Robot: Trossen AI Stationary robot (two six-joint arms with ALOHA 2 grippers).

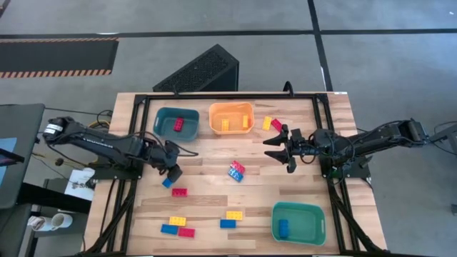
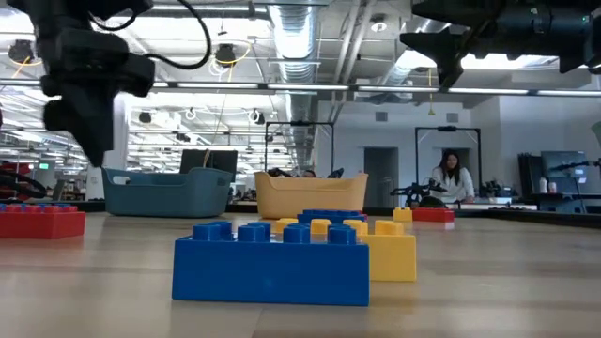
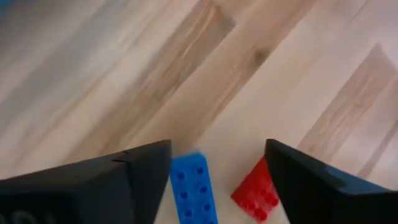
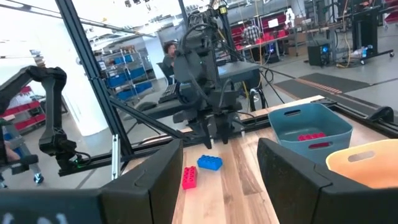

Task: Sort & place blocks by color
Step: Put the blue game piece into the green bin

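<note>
Hovering left gripper [image 1: 172, 173], jaws apart over blue block [image 3: 194, 190], right gripper [image 1: 283, 148] jaws apart, empty.

- The left end effector [image 1: 171, 173] hangs right over a blue block [image 1: 167, 183], next to a red block [image 1: 179, 192].
- The right end effector [image 1: 280, 148] is near the orange bin [image 1: 231, 118].
- More blocks [image 1: 177, 226] lie on the wooden surface [image 1: 207, 164].

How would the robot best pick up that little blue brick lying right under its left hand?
Probably from straight above, pinching the blue brick's two long smooth sides. It lies flat, studs up, between the left hand's open fingers. The red brick beside it leaves little room, so one finger must slip between them.
</note>
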